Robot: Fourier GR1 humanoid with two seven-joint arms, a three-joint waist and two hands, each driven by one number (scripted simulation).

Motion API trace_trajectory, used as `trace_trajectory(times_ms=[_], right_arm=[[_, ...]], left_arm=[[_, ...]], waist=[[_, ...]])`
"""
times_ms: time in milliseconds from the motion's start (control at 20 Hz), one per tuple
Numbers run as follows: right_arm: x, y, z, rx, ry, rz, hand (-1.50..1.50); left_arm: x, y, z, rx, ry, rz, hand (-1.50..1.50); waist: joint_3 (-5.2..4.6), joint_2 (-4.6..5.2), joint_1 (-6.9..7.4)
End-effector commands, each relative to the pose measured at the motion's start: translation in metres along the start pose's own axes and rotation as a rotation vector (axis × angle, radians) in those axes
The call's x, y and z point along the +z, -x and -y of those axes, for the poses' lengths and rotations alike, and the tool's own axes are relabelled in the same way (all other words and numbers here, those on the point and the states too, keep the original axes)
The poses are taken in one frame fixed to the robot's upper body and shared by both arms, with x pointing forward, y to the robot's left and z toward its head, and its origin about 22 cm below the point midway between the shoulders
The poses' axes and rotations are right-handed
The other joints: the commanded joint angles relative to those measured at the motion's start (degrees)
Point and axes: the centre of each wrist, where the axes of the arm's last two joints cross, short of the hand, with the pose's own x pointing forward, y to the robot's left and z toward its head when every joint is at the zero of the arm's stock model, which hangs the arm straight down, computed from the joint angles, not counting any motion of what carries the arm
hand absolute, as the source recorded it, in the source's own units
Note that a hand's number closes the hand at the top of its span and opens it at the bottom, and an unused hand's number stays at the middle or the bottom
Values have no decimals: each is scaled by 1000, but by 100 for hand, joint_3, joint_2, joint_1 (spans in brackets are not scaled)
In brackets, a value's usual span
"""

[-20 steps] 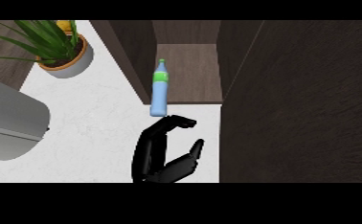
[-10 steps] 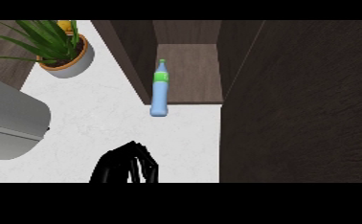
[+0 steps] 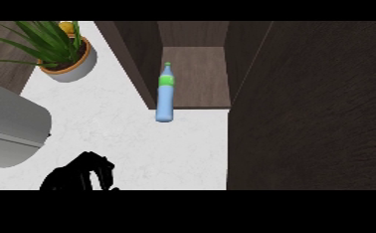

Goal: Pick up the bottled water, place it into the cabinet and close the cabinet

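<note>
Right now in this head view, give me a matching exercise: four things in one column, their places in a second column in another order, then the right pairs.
Things:
1. bottled water
2. potted plant
3. hand
4. cabinet door

Places:
A. bottom edge, left of centre, fingers curled
B. upper left, on the white counter
C. filling the right side, standing open
D. centre, at the front edge of the cabinet floor

Pairs: 1-D, 2-B, 3-A, 4-C

bottled water (image 3: 165, 100): at open cabinet (image 3: 192, 77) edge | robot hand (image 3: 77, 174): curled, apart
</note>
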Motion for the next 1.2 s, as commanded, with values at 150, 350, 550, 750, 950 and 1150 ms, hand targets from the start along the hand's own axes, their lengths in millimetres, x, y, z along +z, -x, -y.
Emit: trace_trajectory(times_ms=[150, 350, 550, 750, 950, 1150], right_arm=[[-30, -47, -46, 176, -190, 59, 150], [-35, -44, -48, 168, -244, 19, 150], [-45, -46, -52, 175, -312, 35, 150], [-56, -41, -54, 166, -364, 43, 150], [-67, -41, -56, 190, -437, 25, 150], [-79, -38, -56, 212, -484, 8, 150]], left_arm=[[4, -30, -31, 21, -28, 43, -150], [11, -46, -53, -46, -61, 42, -150], [13, -55, -63, -44, -66, 46, -150], [19, -64, -67, -32, -51, 37, -150], [23, -67, -74, -13, -76, 31, -150], [31, -69, -82, -13, -62, 1, -150]], waist=[[-15, -9, 40], [-25, -52, 88], [-43, -47, 135], [-62, -74, 229], [-84, -87, 246], [-110, -117, 289]])
